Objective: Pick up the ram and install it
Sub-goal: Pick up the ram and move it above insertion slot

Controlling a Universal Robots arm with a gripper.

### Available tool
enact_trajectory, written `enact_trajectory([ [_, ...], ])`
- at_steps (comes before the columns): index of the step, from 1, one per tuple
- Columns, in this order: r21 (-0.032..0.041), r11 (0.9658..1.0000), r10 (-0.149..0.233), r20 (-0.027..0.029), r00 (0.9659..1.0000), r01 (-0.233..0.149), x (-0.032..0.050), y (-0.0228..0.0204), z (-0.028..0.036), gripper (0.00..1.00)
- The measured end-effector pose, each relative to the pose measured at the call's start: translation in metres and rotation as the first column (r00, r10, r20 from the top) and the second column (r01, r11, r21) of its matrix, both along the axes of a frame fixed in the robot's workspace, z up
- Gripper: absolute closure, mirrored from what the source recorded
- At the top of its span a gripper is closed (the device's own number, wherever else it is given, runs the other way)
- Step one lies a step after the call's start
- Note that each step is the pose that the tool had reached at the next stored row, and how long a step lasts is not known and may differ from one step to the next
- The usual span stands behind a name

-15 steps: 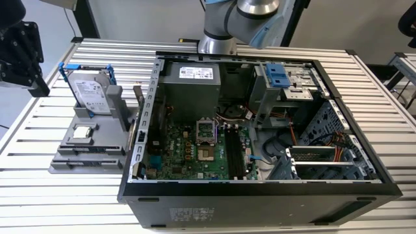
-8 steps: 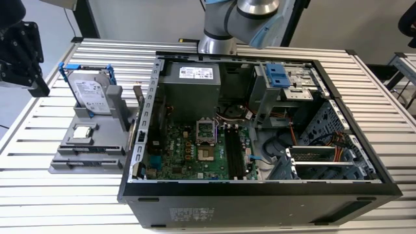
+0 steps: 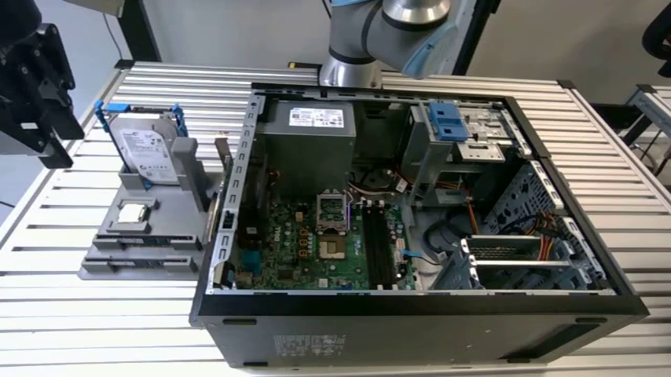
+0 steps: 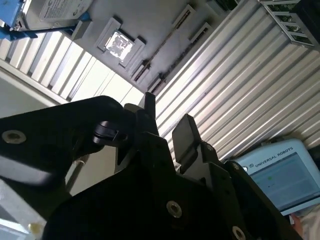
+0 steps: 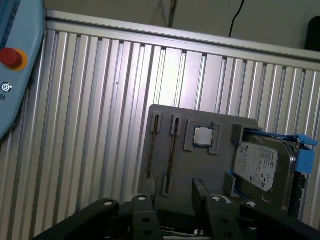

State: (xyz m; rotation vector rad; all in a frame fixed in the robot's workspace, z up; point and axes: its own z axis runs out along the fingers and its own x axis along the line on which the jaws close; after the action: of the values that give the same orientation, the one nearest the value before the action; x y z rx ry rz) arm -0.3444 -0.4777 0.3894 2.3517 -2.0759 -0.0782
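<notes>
The jaws stand apart with nothing between them; in the second wrist view the gripper [image 4: 167, 122] shows two black fingers [image 4: 186, 131] with a clear gap, held above the counter [image 4: 235, 85] and touching nothing.

Nearest to it is a grey holder [image 5: 187, 172] lying flat on the slatted metal. The ram [image 5: 153, 155] sits in that holder, standing on edge in a narrow groove between small clips. It shows as a thin dark line in both wrist views [image 4: 164, 42]. A second like line runs in the groove just beside it, though seen edge-on I cannot tell whether that is another stick. Next along the holder lies a small square silver processor chip [image 5: 202, 135] in its recess, and beyond that a silver hard drive [image 5: 260, 162] in a blue frame, propped upright.

In the exterior view the holder [image 3: 121, 196] lies on the exterior view's left of the open computer case [image 3: 419, 310], just beside its wall. Inside the case, the long black slots [image 3: 378, 243] on the green board look unfilled. A pale blue pendant [image 4: 280, 175] lies at the counter's edge, well apart from the holder.
</notes>
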Motion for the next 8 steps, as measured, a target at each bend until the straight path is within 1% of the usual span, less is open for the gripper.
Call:
enact_trajectory([
  [5, -0.0001, 1.0, -0.003, 0.0, 1.0, 0.003, 0.0, 0.0, -0.0002, 0.0],
  [6, -0.0003, 0.9999, -0.014, 0.0, 0.9999, 0.014, 0.0, 0.0, -0.0008, 0.0],
  [8, -0.0004, 0.9988, -0.05, 0.0001, 0.9988, 0.05, 0.0, 0.0, -0.0032, 0.0],
])
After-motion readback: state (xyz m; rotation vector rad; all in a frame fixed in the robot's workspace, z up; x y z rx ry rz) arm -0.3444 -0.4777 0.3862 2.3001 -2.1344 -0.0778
